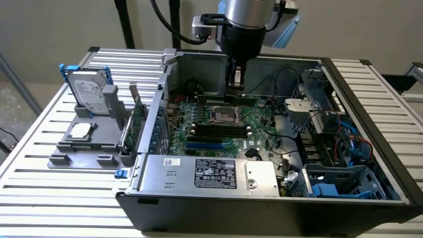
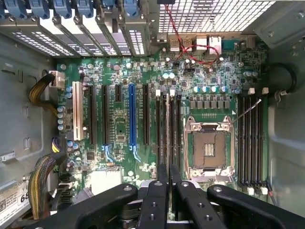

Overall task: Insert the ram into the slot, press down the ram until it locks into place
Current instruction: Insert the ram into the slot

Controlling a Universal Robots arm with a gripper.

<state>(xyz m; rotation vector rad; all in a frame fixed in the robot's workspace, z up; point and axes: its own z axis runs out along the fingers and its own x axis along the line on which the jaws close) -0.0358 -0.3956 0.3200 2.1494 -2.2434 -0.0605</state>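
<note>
My gripper (image 1: 236,87) hangs inside the open computer case, above the motherboard (image 1: 198,116). It is shut on the ram (image 1: 228,98), a thin dark green stick held level below the fingertips. In the wrist view the gripper (image 2: 168,172) has its two black fingers close together. The ram (image 2: 167,126) appears there edge-on as a pale thin line. It runs along the bank of black memory slots (image 2: 162,129) between the blue slot (image 2: 132,114) and the CPU socket (image 2: 208,149). The ram is still above the board, apart from the memory slots (image 1: 218,130).
A second bank of black slots (image 2: 250,140) lies on the socket's other side. The power supply (image 1: 205,173) fills the case front, with drive cages (image 1: 330,148) at the exterior view's right. Outside the case, a grey holder (image 1: 86,144) carries a hard drive (image 1: 89,91) and a broad green card (image 1: 135,126).
</note>
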